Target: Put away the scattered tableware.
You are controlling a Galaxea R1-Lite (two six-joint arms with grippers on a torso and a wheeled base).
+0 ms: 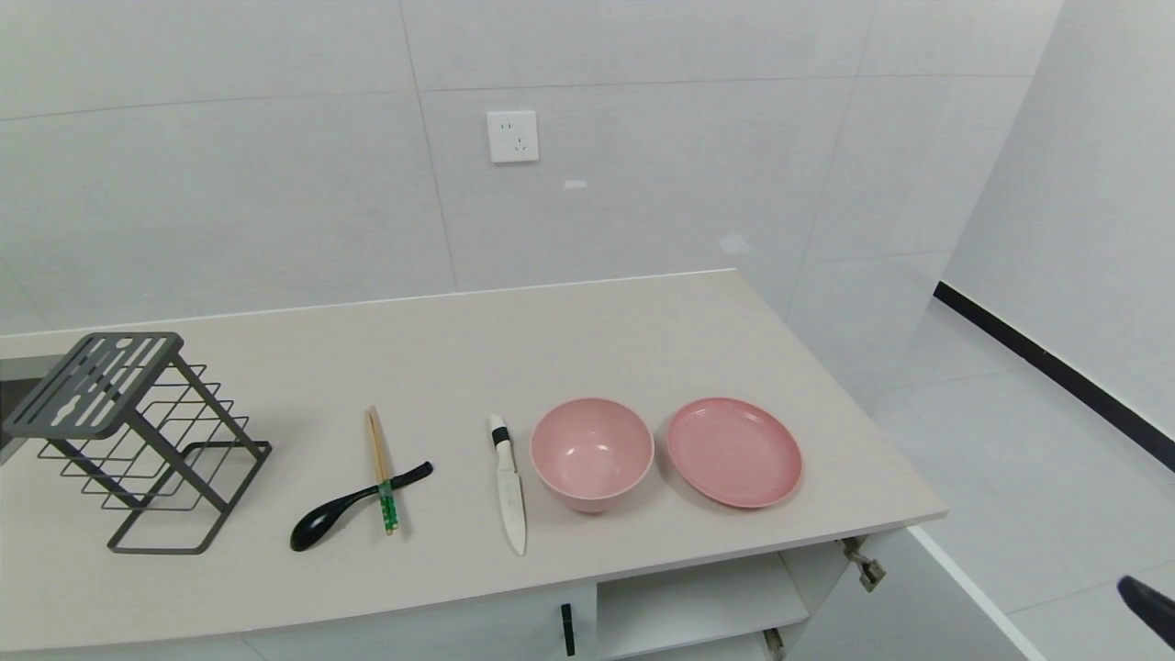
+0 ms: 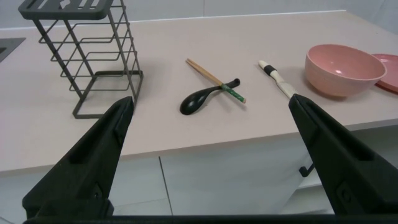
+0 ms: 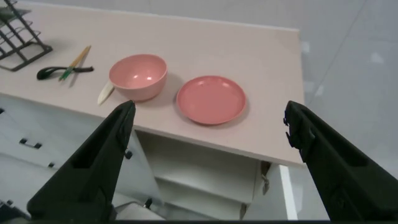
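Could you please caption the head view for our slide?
Counter holding a wire rack, chopsticks crossing a black spoon, a knife, a pink bowl and a pink plate.

White wall socket (image 1: 512, 136) on tiled wall (image 1: 229, 184), beige countertop (image 1: 569, 340), open cabinet shelf (image 1: 698, 601) below, black baseboard (image 1: 1056, 369).
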